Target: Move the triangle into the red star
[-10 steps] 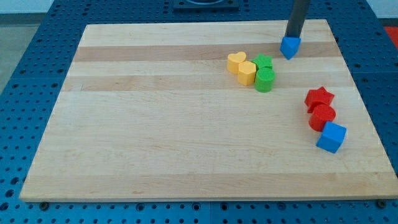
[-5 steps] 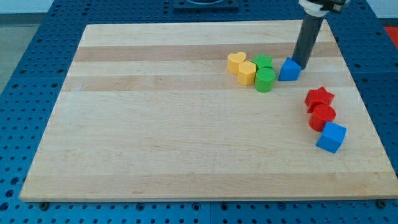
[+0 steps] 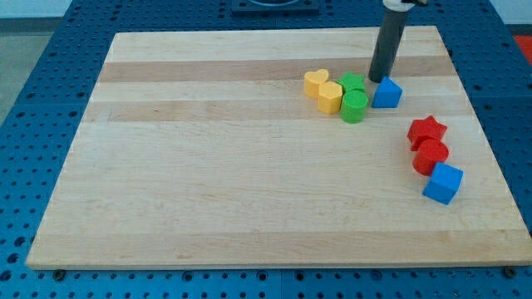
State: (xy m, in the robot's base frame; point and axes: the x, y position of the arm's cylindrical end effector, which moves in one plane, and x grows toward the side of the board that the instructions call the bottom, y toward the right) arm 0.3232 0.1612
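The blue triangle (image 3: 387,93) lies on the wooden board (image 3: 233,166), right of the green blocks and up-left of the red star (image 3: 426,130). My tip (image 3: 378,80) stands at the triangle's upper left corner, touching or almost touching it, between it and the green star (image 3: 352,82). The red star sits near the board's right edge, apart from the triangle.
A green cylinder (image 3: 354,106) sits just left of the triangle, below the green star. A yellow heart and a yellow hexagon lie left of the green blocks. A red cylinder (image 3: 431,155) and a blue cube (image 3: 443,183) sit below the red star.
The triangle moved down the view from near the top edge to beside the green blocks. My tip has since shifted from its upper right to its upper left.
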